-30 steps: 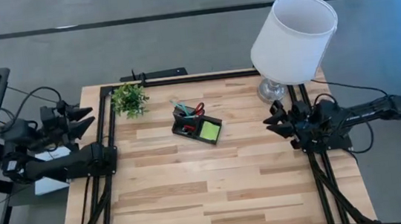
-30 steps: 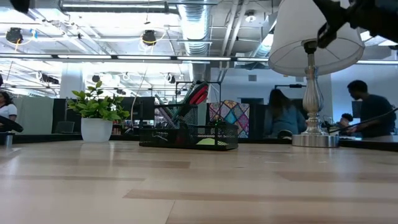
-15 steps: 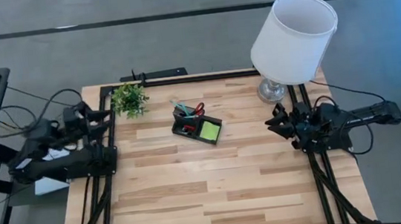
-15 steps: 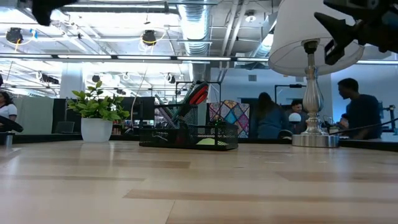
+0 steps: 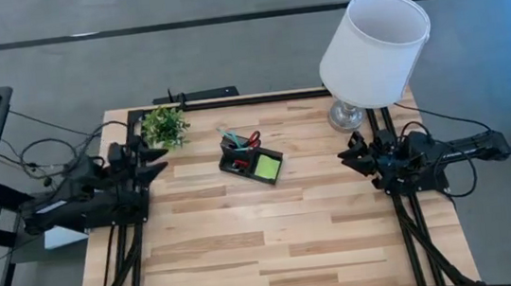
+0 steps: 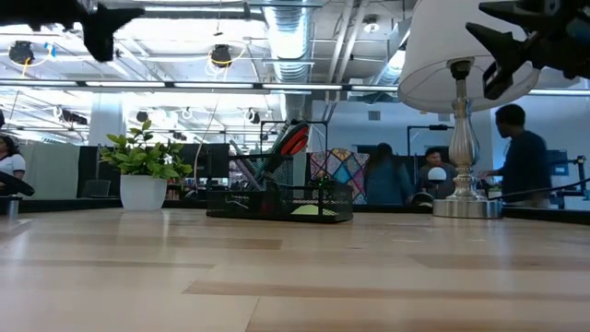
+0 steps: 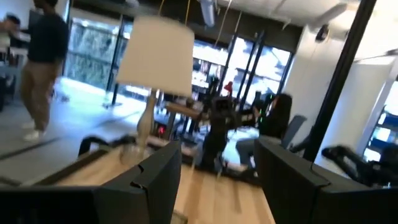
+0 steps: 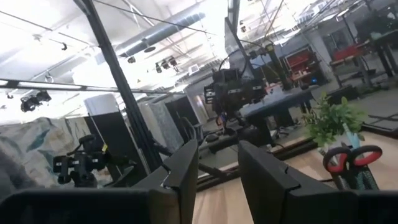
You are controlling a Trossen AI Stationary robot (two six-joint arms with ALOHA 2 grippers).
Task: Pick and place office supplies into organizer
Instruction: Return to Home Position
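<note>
The black organizer [image 5: 251,163] stands on the table's far middle and also shows in the low view [image 6: 279,203]. In its taller compartment stand red-handled scissors [image 5: 253,140] and pens [image 5: 228,136]. A lime-green sticky-note pad [image 5: 267,167] lies in its low section. My left gripper [image 5: 152,159] hovers open above the table's left edge, pointing toward the organizer with nothing between its fingers [image 7: 155,180]. My right gripper [image 5: 347,157] hovers mostly closed above the right edge and also holds nothing. Its wrist view shows the scissors' handles [image 8: 351,158] at the lower right.
A small potted plant [image 5: 165,126] stands at the far left, close to my left gripper. A white-shaded lamp [image 5: 374,50] stands at the far right, beside my right arm. Bare wood [image 5: 265,237] spreads over the table's near half. People move in the room behind [image 6: 516,157].
My left gripper has swung from outside the table's left edge in toward the table's right, coming lower, and now hovers over that edge near the plant. My right gripper has sunk a little. The organizer and its contents have stayed put.
</note>
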